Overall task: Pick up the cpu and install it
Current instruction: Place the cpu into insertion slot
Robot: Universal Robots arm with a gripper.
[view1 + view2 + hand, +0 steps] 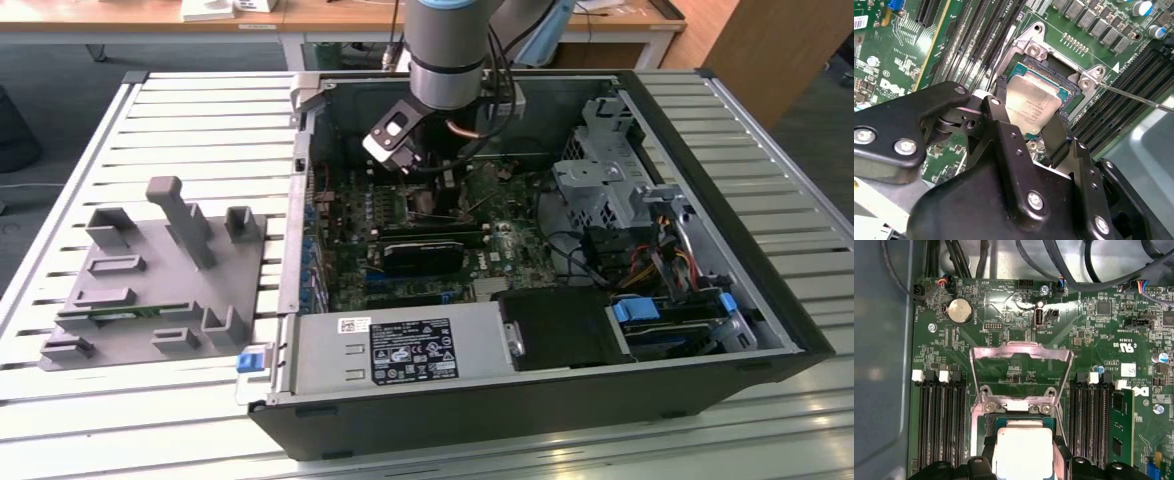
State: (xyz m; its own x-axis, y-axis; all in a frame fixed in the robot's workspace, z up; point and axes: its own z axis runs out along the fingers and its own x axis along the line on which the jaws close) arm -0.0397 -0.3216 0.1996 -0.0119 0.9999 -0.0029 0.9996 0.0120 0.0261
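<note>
cpu [1031, 105]: square, silver-grey metal lid up, thin green rim, sitting over open socket [1054, 67], claw [1026, 122] fingers clamped on two opposite edges.

Silver-grey arm [445, 45], black end effector [1027, 113], silver screws [1035, 200]

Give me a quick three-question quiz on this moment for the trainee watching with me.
1. True or false: the load plate is closed over the socket.
2. What is the gripper shut on? A) memory stick B) cpu C) coin cell
3. Fill in: in the exterior view, the grey parts fixture lies on the ___ of the computer case.
Key: 1 false, it stands open; 2 B; 3 the exterior view's left.
</note>
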